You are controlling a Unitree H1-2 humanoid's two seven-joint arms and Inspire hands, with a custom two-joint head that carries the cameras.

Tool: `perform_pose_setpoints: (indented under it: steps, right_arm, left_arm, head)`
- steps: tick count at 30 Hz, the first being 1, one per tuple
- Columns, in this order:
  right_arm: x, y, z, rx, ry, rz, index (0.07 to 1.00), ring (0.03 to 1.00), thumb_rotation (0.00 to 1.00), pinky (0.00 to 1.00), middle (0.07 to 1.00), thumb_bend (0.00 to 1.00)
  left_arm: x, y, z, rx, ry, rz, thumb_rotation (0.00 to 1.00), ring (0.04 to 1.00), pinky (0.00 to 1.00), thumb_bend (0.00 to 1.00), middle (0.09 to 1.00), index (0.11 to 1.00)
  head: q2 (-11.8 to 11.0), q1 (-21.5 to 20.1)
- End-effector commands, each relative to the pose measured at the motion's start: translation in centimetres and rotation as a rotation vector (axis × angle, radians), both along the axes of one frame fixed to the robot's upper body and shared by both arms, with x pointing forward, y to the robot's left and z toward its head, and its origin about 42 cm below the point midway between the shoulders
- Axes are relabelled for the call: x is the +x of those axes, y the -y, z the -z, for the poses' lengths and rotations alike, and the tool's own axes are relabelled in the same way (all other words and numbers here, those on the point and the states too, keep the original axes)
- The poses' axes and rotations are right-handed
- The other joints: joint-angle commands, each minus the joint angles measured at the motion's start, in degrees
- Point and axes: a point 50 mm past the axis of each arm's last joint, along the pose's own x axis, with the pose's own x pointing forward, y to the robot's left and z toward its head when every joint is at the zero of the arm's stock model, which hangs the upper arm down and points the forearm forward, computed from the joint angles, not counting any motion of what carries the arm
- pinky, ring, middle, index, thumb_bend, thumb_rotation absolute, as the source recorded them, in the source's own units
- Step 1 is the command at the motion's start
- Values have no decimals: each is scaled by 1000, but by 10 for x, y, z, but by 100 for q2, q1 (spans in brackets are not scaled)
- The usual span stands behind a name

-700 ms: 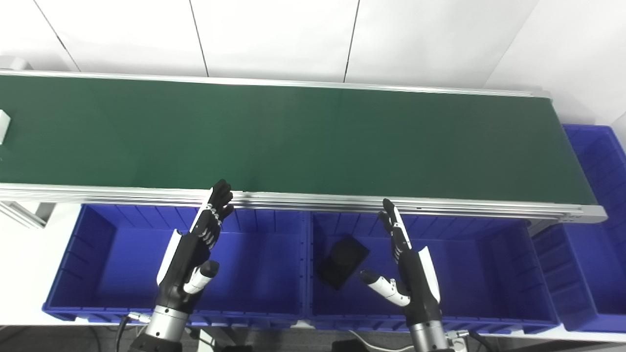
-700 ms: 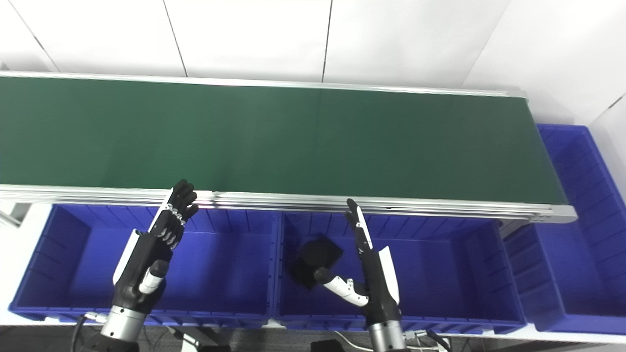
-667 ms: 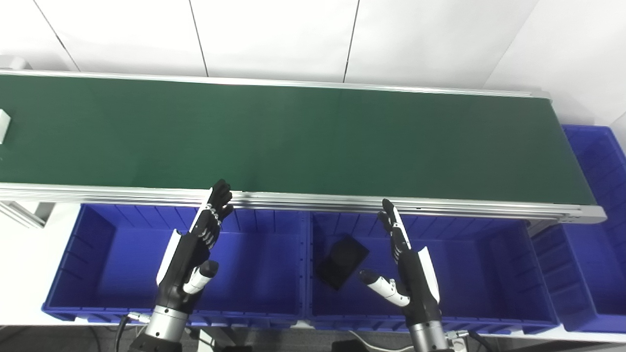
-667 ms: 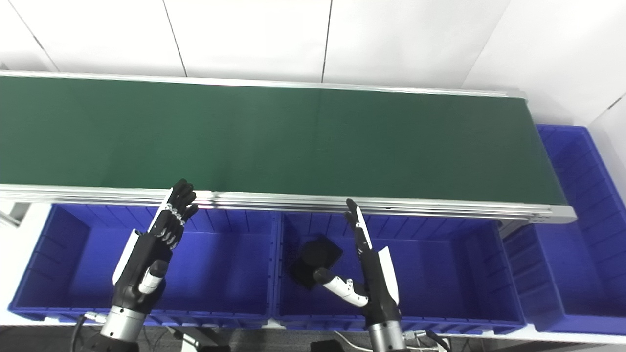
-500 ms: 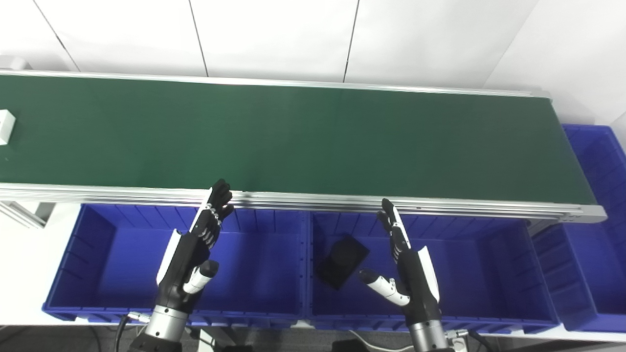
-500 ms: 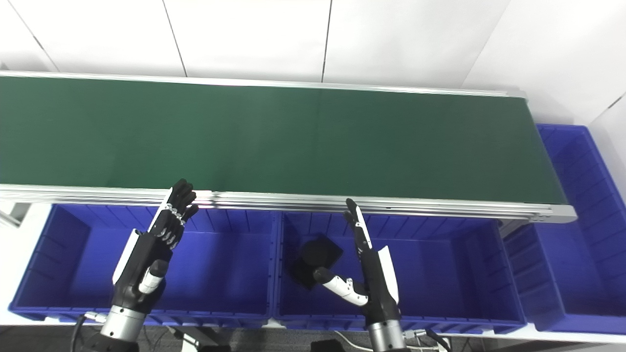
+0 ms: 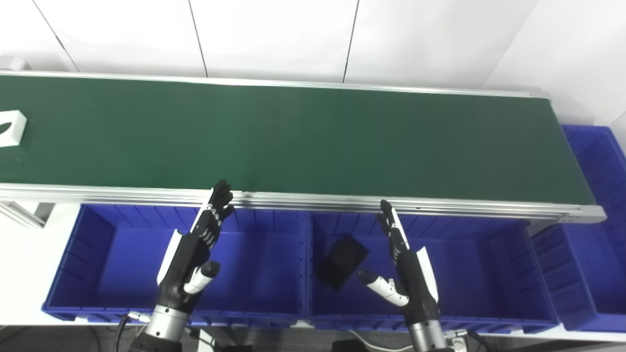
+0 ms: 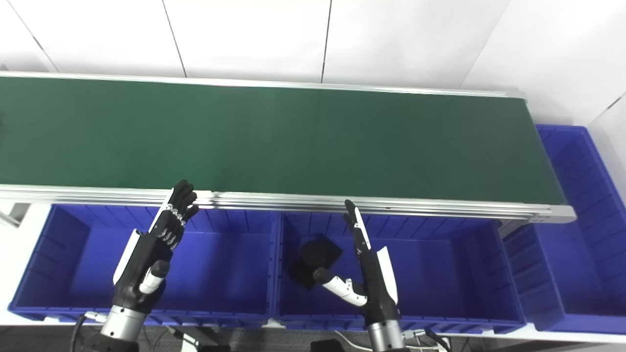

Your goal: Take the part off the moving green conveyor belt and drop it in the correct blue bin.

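White part [image 7: 11, 128] at conveyor belt [image 7: 293, 142] far left, well apart from left hand [image 7: 193, 252] and right hand [image 7: 408, 274]; both spread, empty.

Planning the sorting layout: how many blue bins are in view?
3. One blue bin lies below the belt's left half, a second beside it holds a black part, and a third sits past the belt's right end, partly cropped.

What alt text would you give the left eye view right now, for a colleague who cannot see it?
A white part rides at the far left edge of the green conveyor belt. The left hand and right hand hover open and empty over two blue bins; the right bin holds a black part, and the left bin looks bare.
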Motion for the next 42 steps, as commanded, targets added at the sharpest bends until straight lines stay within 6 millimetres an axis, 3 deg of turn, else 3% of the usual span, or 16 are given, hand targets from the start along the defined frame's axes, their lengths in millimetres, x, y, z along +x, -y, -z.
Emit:
perform_pose_setpoints:
  steps: [1, 12, 19, 30, 42]
  right_arm:
    - [4, -1, -9, 21, 76, -6, 1000, 959, 739, 978, 993, 849]
    - [3, -2, -8, 19, 74, -7, 1000, 957, 739, 971, 989, 840]
    - [-1, -3, -3, 7, 58, 3, 1000, 960, 739, 977, 989, 856]
    - [-5, -5, 6, -7, 35, 3, 1000, 959, 725, 972, 991, 873]
    - [-6, -6, 12, -30, 35, 9, 1000, 963, 738, 963, 994, 873]
  left_arm:
    - [5, -1, -8, -3, 59, 1, 857, 979, 954, 901, 990, 986]
    - [5, -1, -8, -9, 57, 3, 857, 983, 958, 906, 992, 987]
    - [3, 0, -3, -18, 37, 9, 845, 986, 964, 901, 990, 984]
    - [-2, -3, 6, -7, 3, 3, 844, 978, 944, 916, 991, 979]
    - [-1, -4, 12, -6, -18, 4, 838, 983, 951, 918, 992, 977]
  head:
    - [1, 3]
    - [-49, -45]
    - [-451, -46]
    - [-878, -64]
    - [-1052, -92]
